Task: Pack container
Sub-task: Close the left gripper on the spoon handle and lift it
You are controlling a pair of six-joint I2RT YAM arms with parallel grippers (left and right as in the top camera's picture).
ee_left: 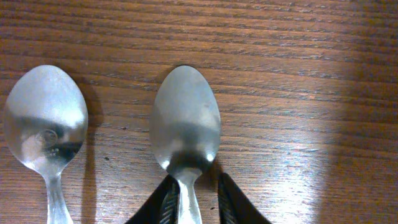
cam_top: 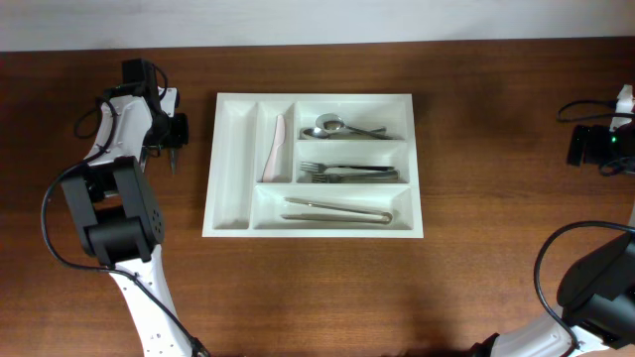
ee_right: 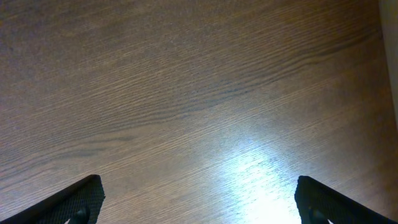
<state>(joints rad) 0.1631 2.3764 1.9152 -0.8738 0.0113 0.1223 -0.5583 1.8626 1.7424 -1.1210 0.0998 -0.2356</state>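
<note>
The white container (cam_top: 314, 97) lies mid-table, holding a pale knife (cam_top: 275, 149), spoons (cam_top: 337, 126), forks (cam_top: 349, 173) and tongs (cam_top: 337, 210). My left gripper (cam_top: 173, 149) is down at the table to the left of it. In the left wrist view two metal spoons lie side by side on the wood. My left gripper (ee_left: 194, 202) straddles the handle of the middle spoon (ee_left: 185, 124). One finger (ee_left: 166, 208) touches the handle and a narrow gap shows at the other. The second spoon (ee_left: 45, 118) lies further left. My right gripper (ee_right: 199, 199) is wide open over bare wood.
The container's leftmost narrow compartment (cam_top: 230, 159) holds nothing. My right arm's wrist (cam_top: 592, 146) sits at the far right edge of the table, with cables beside it. Both arm bases stand along the near edge.
</note>
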